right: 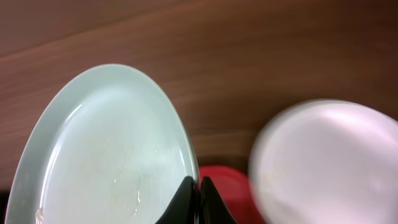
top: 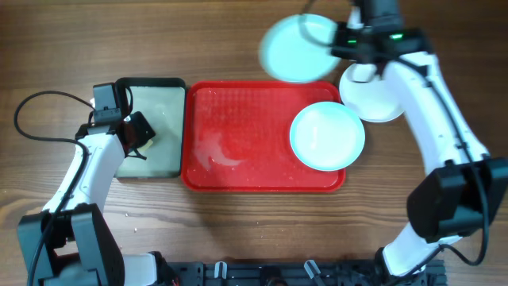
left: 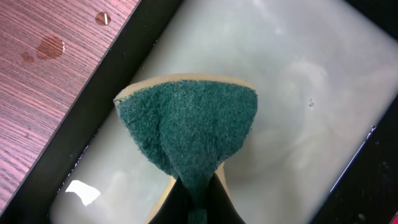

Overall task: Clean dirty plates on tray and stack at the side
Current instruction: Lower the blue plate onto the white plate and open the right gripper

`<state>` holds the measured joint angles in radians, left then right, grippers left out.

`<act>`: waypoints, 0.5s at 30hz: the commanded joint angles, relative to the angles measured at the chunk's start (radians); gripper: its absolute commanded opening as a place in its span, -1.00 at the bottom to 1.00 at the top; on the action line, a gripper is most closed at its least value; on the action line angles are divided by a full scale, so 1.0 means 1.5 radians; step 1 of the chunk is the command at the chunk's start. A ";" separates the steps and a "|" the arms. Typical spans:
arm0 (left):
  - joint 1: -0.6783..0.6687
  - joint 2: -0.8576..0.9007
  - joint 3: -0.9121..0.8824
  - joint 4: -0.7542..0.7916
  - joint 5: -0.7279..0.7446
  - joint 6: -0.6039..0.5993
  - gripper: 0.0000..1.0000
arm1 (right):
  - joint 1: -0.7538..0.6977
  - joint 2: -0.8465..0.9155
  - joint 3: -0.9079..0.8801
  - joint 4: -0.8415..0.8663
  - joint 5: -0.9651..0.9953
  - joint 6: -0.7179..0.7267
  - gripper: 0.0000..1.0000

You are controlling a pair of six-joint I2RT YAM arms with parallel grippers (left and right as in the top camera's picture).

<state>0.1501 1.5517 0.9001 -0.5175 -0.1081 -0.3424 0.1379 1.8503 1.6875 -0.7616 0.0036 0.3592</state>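
Turquoise plate (top: 295,48), pinched at its rim by the right gripper (right: 200,186), hangs upper centre, just left of the white plate (top: 373,94); left gripper (left: 196,194) clamps a sponge (left: 186,124).

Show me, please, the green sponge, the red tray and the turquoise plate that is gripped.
green sponge (left: 186,121), left wrist view, middle of its green face.
red tray (top: 254,111), overhead view, bare floor left of centre.
gripped turquoise plate (right: 106,155), right wrist view, its inner surface.
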 commanded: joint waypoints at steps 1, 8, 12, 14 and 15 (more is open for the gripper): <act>0.003 -0.013 -0.003 0.004 -0.011 -0.006 -0.92 | -0.112 -0.006 0.004 -0.043 -0.003 0.005 -0.92; 0.003 -0.013 -0.003 0.004 -0.011 -0.006 -0.92 | -0.292 -0.006 -0.068 -0.102 -0.002 -0.012 -0.91; 0.003 -0.013 -0.003 0.004 -0.008 -0.006 -0.92 | -0.300 -0.006 -0.173 -0.012 -0.016 -0.007 -0.91; 0.003 -0.013 -0.003 0.003 -0.008 -0.006 -0.92 | -0.300 -0.006 -0.211 0.027 -0.017 -0.006 -0.91; 0.003 -0.013 -0.003 0.003 -0.008 -0.006 -0.92 | -0.298 -0.006 -0.224 0.045 -0.019 -0.005 -0.92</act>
<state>0.1501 1.5517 0.9001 -0.5156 -0.1081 -0.3424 -0.3153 1.8507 1.3972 -0.7414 -0.0010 0.3542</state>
